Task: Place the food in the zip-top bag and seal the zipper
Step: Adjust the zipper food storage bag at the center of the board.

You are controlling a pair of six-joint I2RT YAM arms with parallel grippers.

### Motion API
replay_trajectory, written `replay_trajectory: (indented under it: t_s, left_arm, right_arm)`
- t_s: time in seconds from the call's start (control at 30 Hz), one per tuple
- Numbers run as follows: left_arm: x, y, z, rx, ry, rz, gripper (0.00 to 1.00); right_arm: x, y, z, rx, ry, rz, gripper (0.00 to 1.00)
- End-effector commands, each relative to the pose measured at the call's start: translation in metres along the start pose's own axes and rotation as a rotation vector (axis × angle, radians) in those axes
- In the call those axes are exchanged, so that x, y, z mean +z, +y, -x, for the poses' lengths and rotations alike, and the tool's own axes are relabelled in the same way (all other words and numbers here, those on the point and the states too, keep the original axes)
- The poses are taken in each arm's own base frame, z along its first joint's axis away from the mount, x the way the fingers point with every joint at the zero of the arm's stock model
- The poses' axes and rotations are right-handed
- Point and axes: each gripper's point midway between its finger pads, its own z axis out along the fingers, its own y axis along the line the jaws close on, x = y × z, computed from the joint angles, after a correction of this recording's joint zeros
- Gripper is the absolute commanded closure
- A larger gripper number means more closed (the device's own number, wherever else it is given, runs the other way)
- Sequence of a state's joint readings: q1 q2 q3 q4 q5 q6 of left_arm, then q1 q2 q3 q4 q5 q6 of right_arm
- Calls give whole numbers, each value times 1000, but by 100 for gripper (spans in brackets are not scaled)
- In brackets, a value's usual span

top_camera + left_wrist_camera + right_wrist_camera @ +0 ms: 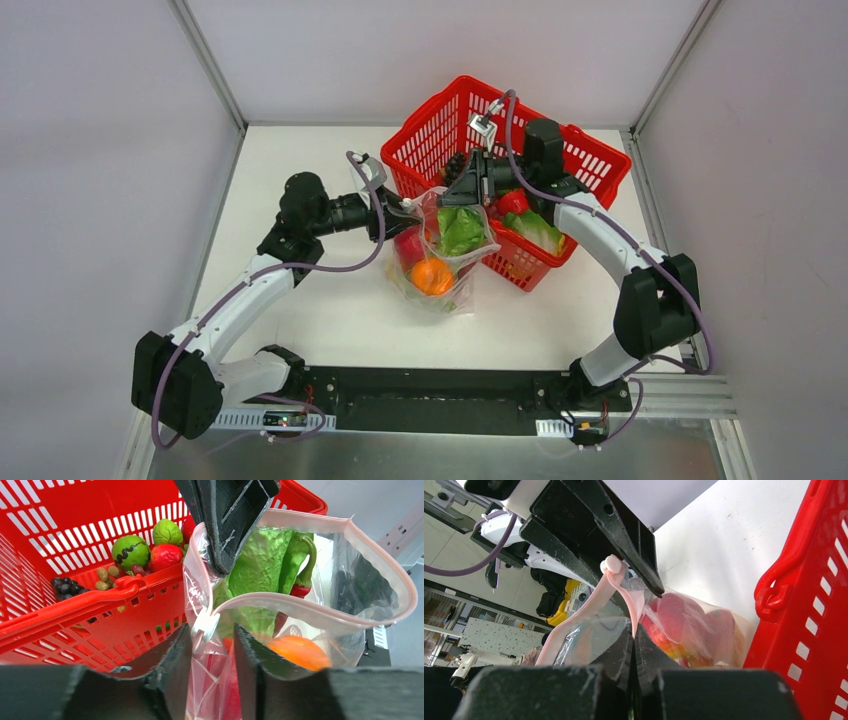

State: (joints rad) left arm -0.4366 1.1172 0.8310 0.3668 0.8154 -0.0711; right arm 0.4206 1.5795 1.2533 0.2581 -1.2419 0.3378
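Observation:
The clear zip-top bag [445, 265] stands on the table against the basket, its mouth open. It holds the green cabbage [462, 228], the orange piece [432, 276] and the red fruit [408, 245]; the yellow fruit is not clearly seen. My right gripper [634, 630] is shut on the pink zipper strip [636, 602] at the bag's end. My left gripper [212, 630] straddles that same corner just below the white slider [205, 625], jaws narrowly apart with loose plastic between them. The zipper [300, 611] gapes wide over the cabbage [260, 565] and the orange piece [299, 651].
The red plastic basket [590, 165] stands right behind the bag, touching it. It holds green round toys [130, 551], a red one [166, 556], dark grapes [67, 586] and another leafy green [537, 232]. A red pepper [302, 587] shows past the bag's mouth.

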Motion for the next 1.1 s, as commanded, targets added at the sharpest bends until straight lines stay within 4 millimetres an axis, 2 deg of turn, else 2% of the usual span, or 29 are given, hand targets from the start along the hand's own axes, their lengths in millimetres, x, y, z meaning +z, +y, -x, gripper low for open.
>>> replay_trajectory:
  t_s: [0.0, 0.1, 0.17, 0.3, 0.37, 0.5, 0.53, 0.6, 0.7, 0.8, 0.9, 1.07]
  left_arm:
    - [-2, -7, 29, 93, -70, -45, 71]
    - [-5, -8, 27, 93, -48, -37, 91]
    - [-8, -7, 24, 84, -25, -20, 100]
    - [-16, -5, 25, 104, -19, 32, 100]
    - [-20, -6, 30, 116, -36, 54, 100]
    - [-31, -14, 38, 117, -51, 71, 100]
    - [-33, -16, 39, 116, -50, 73, 100]
    - [-38, -21, 38, 107, -38, 71, 100]
    - [-44, -28, 36, 95, -20, 66, 100]
    - [-46, -30, 29, 70, 4, 63, 100]
    - [-47, -36, 31, 42, 5, 43, 100]
    - [-49, -47, 39, 7, -6, 10, 100]
  right_arm:
    - [4, 16, 8, -55, 9, 35, 100]
    - [3, 15, 8, -54, 2, 17, 100]
    - [3, 15, 11, -61, -5, 1, 98]
    - [1, 17, 15, -78, -19, -34, 93]
    - [0, 20, 18, -90, -29, -49, 85]
    - [-3, 26, 25, -97, -58, -90, 59]
    - [-4, 27, 27, -104, -67, -104, 49]
    - [-8, 32, 32, -130, -93, -143, 39]
    - [-14, 47, 38, -192, -125, -171, 30]
    - [-14, 63, 39, -263, -134, -165, 28]
    - [-1, 76, 26, -386, -100, -166, 28]
    - [28, 76, 6, -650, -31, -244, 37]
